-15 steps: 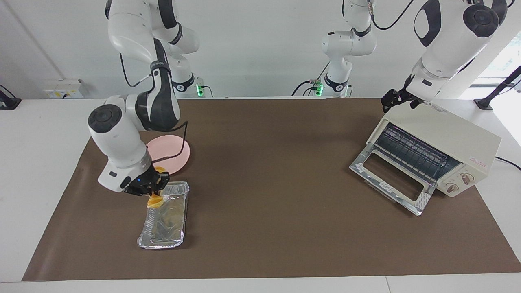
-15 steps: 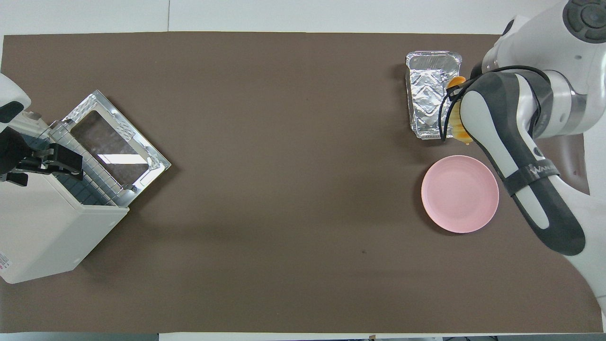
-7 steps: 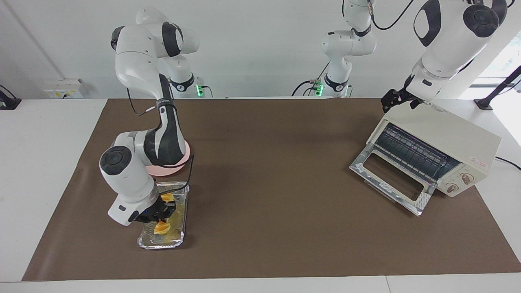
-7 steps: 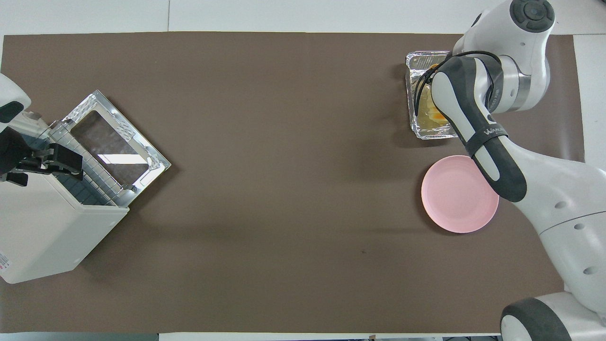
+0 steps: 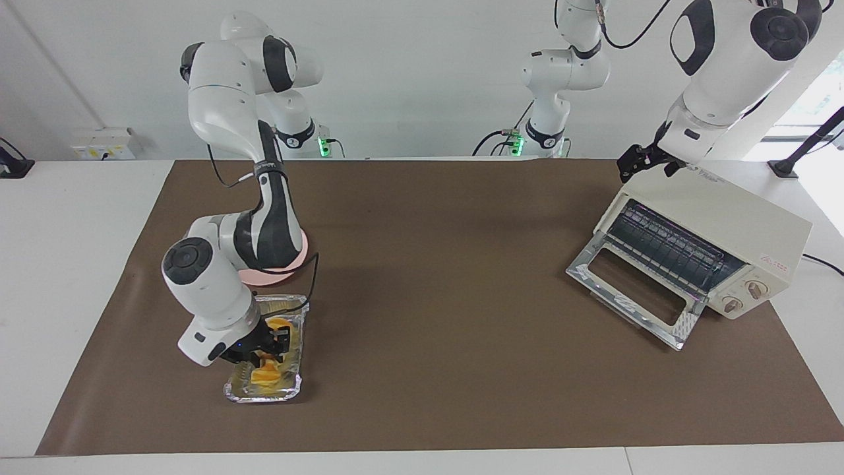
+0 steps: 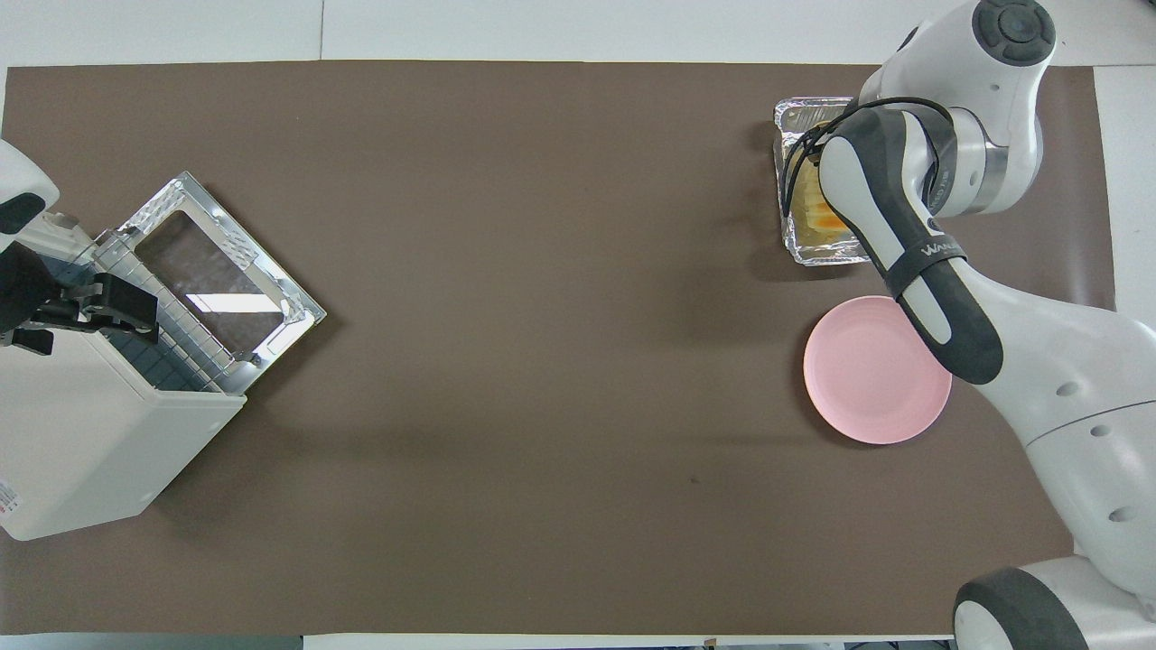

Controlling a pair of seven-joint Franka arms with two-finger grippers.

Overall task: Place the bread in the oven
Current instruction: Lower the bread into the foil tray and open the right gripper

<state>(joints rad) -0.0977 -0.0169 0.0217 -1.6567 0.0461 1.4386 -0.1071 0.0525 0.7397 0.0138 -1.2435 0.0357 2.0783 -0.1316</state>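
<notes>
1. Facing view: the right gripper [image 5: 266, 351] is low in the foil tray [image 5: 298, 316], down at the bread [image 5: 265, 375]. The bread lies in the tray, toward the right arm's end of the table. Whether the fingers clamp the loaf or have let go I cannot tell.
2. Same view: the oven [image 5: 705, 247] stands toward the left arm's end, well apart from the tray, its glass door [image 5: 632, 293] dropped open and the wire rack showing. The left gripper [image 5: 638, 161] hangs over the oven's top corner and waits; its fingers are wide open.
3. Overhead view: the right arm covers the right part of the tray [image 6: 795, 117] — only a sliver of orange bread [image 6: 826, 217] shows beside the forearm. The pink plate [image 6: 876, 370] sits bare, nearer the robots than the tray.
4. Overhead view: the oven [image 6: 81, 442] is open, its door [image 6: 212, 280] lying flat on the mat.
5. Progress, as I judge it: door opening is done and the bread is in the tray — carrying the bread or tray across the table and into the oven is left.
</notes>
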